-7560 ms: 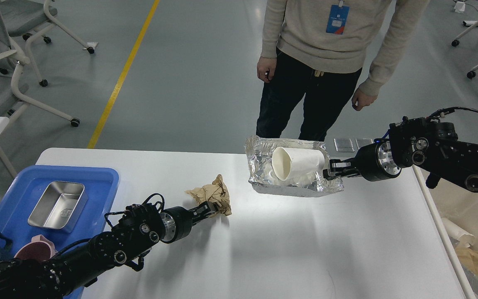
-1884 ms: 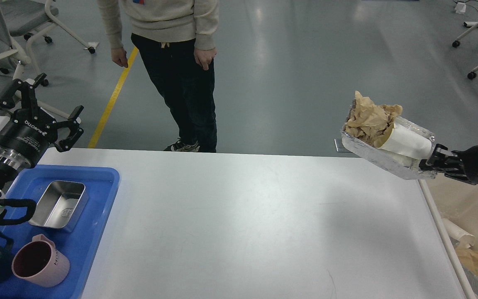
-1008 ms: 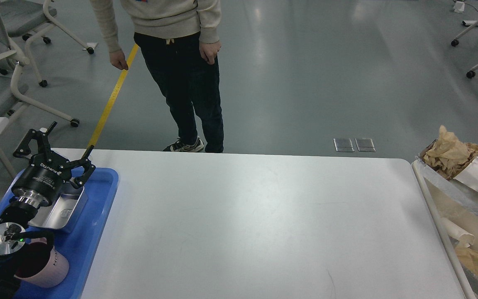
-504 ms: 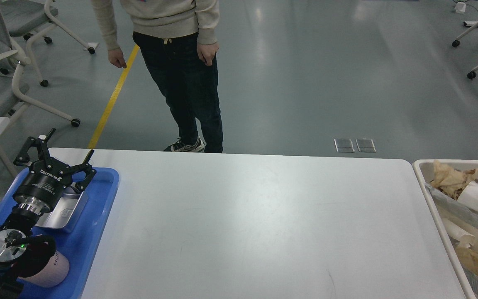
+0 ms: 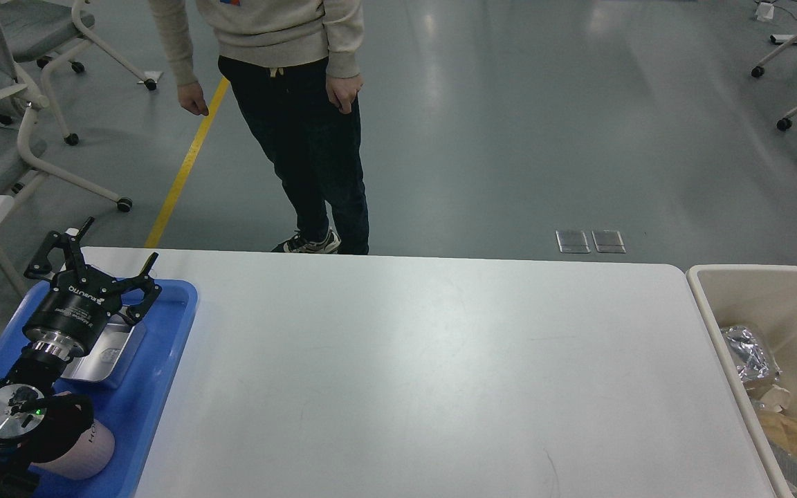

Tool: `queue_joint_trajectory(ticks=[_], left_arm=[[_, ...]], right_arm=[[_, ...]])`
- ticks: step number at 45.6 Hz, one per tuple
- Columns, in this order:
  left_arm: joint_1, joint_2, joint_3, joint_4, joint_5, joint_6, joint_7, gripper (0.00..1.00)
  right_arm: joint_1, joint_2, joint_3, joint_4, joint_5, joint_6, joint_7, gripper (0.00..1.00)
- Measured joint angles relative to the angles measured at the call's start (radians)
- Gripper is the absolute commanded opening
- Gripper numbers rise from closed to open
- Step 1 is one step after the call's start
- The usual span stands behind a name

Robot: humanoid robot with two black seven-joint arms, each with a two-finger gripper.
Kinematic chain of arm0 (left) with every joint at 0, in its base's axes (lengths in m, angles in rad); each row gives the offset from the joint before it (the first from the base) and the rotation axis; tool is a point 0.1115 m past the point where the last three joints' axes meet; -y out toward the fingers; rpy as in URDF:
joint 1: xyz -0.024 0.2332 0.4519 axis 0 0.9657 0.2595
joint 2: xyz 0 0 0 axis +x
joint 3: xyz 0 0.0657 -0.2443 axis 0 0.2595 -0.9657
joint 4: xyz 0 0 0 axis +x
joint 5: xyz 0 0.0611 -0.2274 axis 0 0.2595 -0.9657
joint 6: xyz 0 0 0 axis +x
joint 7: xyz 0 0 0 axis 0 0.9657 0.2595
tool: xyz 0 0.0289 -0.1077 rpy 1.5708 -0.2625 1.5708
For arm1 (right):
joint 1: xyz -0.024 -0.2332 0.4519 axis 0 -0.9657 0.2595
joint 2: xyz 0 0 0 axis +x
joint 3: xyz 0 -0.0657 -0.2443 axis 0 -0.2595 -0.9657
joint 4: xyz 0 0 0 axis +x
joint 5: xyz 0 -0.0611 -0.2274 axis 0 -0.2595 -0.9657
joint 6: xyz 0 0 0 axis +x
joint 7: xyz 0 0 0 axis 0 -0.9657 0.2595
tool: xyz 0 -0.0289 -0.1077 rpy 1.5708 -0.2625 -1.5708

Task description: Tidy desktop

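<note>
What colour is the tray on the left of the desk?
Blue: the tray, seen in the head view.

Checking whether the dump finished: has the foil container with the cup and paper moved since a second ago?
Yes. It was up at the beige bin's rim; now crumpled foil lies lower inside the bin.

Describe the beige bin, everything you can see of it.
The beige bin stands off the desktop's right edge, rim about level with the top; whether they touch is unclear. It looks like smooth plastic with a rounded rim, open-topped, cut off by the frame's right and bottom edges. Inside lie crumpled foil, brown paper and a white scrap. No gripper is visible near it.
</note>
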Motion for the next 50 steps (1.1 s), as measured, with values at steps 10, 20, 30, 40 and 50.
queue_joint_trajectory(ticks=[10, 20, 30, 40, 50], left_arm=[[0.011, 0.0, -0.002, 0.0, 0.0, 0.0, 0.0, 0.96], [0.032, -0.012, -0.004, 0.0, -0.009, 0.003, -0.004, 0.96], [0.043, -0.022, -0.008, 0.0, -0.013, 0.006, -0.006, 0.96], [0.049, -0.022, -0.037, 0.0, -0.014, 0.006, -0.006, 0.96], [0.061, -0.024, -0.04, -0.001, -0.012, 0.007, -0.007, 0.96]], right_arm=[[0.053, 0.083, 0.255, 0.016, 0.067, 0.074, 0.046, 1.0], [0.073, 0.174, 0.56, 0.072, 0.072, 0.265, 0.054, 1.0], [0.064, 0.285, 0.771, 0.152, 0.072, 0.308, 0.055, 1.0], [0.055, 0.312, 0.871, 0.208, 0.072, 0.364, 0.055, 1.0], [-0.115, 0.354, 1.108, 0.456, 0.07, 0.37, 0.17, 1.0]])
